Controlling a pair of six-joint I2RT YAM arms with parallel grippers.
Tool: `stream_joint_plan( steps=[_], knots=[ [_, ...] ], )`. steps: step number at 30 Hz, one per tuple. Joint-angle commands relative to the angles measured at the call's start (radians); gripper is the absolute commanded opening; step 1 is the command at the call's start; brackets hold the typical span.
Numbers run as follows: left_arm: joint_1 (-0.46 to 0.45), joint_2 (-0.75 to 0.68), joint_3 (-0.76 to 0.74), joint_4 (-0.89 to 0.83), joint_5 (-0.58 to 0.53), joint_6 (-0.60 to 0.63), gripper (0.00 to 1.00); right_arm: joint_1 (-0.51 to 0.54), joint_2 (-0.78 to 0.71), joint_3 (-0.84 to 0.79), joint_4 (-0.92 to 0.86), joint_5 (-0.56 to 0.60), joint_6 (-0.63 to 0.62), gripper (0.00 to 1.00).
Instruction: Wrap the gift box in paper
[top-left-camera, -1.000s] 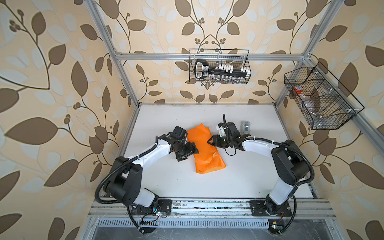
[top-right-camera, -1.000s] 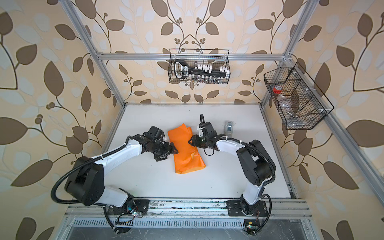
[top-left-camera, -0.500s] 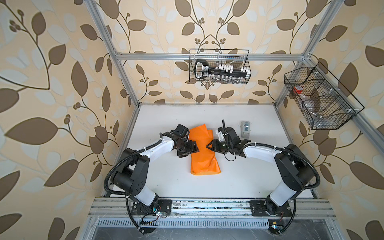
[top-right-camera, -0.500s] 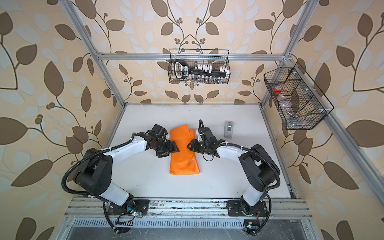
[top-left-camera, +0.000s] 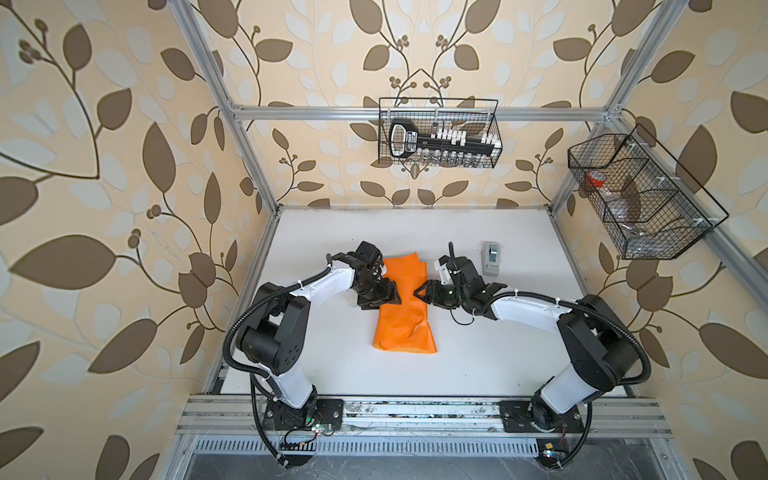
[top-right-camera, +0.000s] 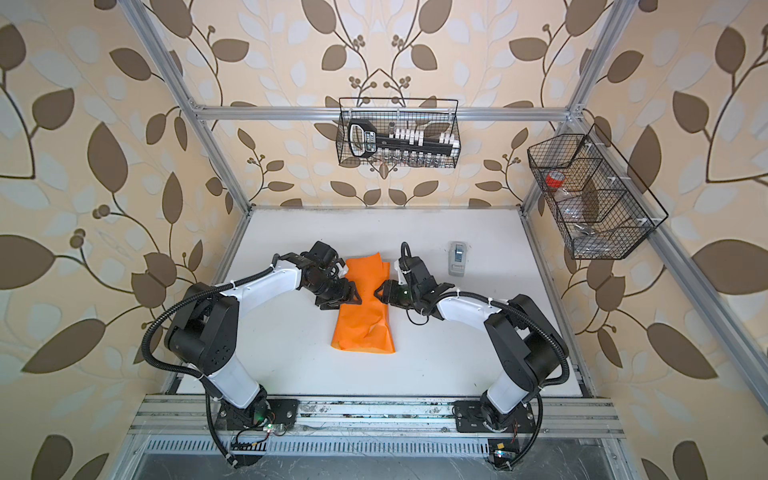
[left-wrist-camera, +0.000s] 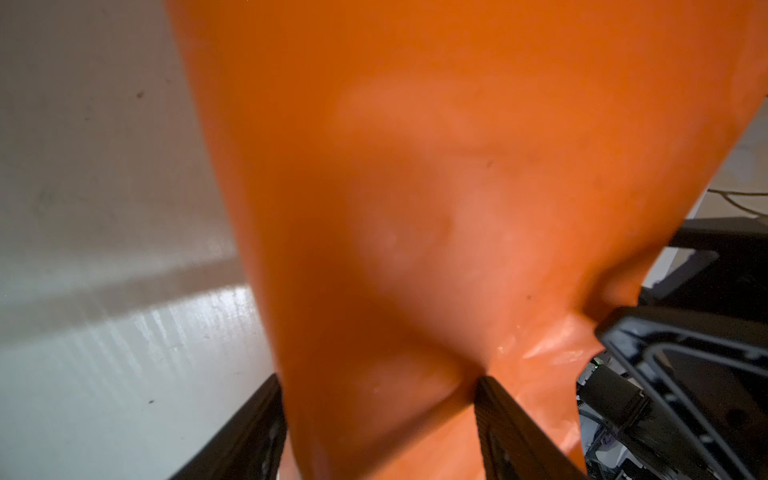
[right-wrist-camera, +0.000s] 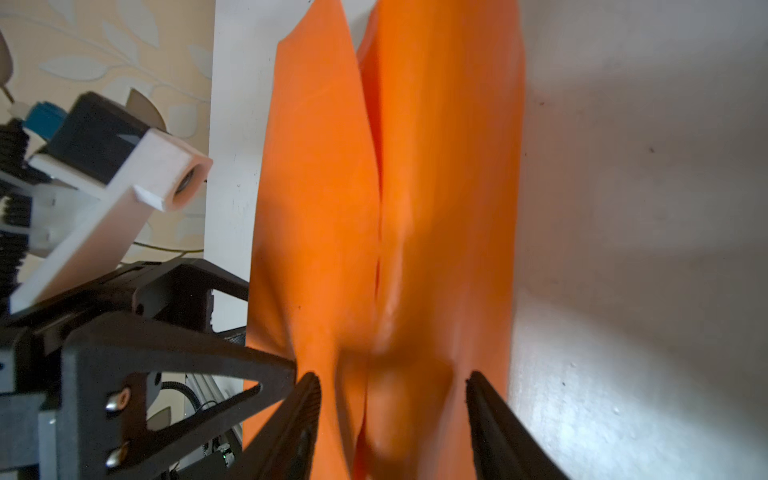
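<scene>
Paper (top-left-camera: 405, 328) folded over hidden gift box, I judge. My left gripper (top-left-camera: 397, 297) and right gripper (top-left-camera: 419, 296) flank it, pinning overlap. Left fingers (left-wrist-camera: 498, 424) half-spread, hold unclear; right apart, empty.

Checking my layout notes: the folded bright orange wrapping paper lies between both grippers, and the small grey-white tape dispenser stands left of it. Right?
Not quite: both top views show the small grey-white tape dispenser standing right of the folded bright orange wrapping paper, not left. The paper does lie between the left gripper and the right gripper.
</scene>
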Motion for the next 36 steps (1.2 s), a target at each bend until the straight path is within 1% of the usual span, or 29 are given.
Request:
stream_joint_plan(
  steps=[1,5,7,11,14,16,20,24,26,32,36],
  knots=[
    [-0.005,0.022,0.013,-0.086,-0.013,0.043,0.70,-0.011,-0.005,-0.015,-0.006,-0.004,-0.015,0.64],
    [-0.007,0.032,0.010,-0.076,-0.017,0.034,0.69,-0.034,-0.063,-0.025,-0.048,0.022,-0.044,0.71],
    [-0.009,0.033,0.009,-0.073,-0.021,0.032,0.69,-0.056,-0.093,-0.046,-0.061,0.031,-0.059,0.72],
    [-0.009,0.030,0.009,-0.066,-0.023,0.025,0.69,-0.127,-0.138,-0.109,-0.060,0.014,-0.072,0.62],
    [-0.009,0.026,0.009,-0.059,-0.021,0.019,0.69,-0.142,-0.118,-0.112,-0.082,0.029,-0.101,0.54],
    [-0.010,0.025,0.011,-0.059,-0.021,0.016,0.69,-0.136,-0.086,-0.104,-0.084,0.021,-0.104,0.50],
    [-0.013,0.019,0.018,-0.057,-0.015,0.013,0.69,-0.089,-0.017,-0.067,-0.085,0.031,-0.102,0.47],
    [-0.021,0.018,0.034,-0.066,-0.012,0.009,0.69,-0.041,0.020,-0.020,-0.092,0.051,-0.087,0.47],
    [-0.025,0.011,0.047,-0.071,-0.009,0.008,0.73,-0.021,0.029,0.010,-0.112,0.073,-0.086,0.47],
    [-0.055,0.016,0.098,-0.101,0.002,0.012,0.75,0.016,0.064,0.087,-0.201,0.134,-0.113,0.48],
    [-0.070,0.032,0.126,-0.121,-0.016,0.011,0.77,0.033,0.083,0.115,-0.238,0.164,-0.124,0.49]
  ],
)
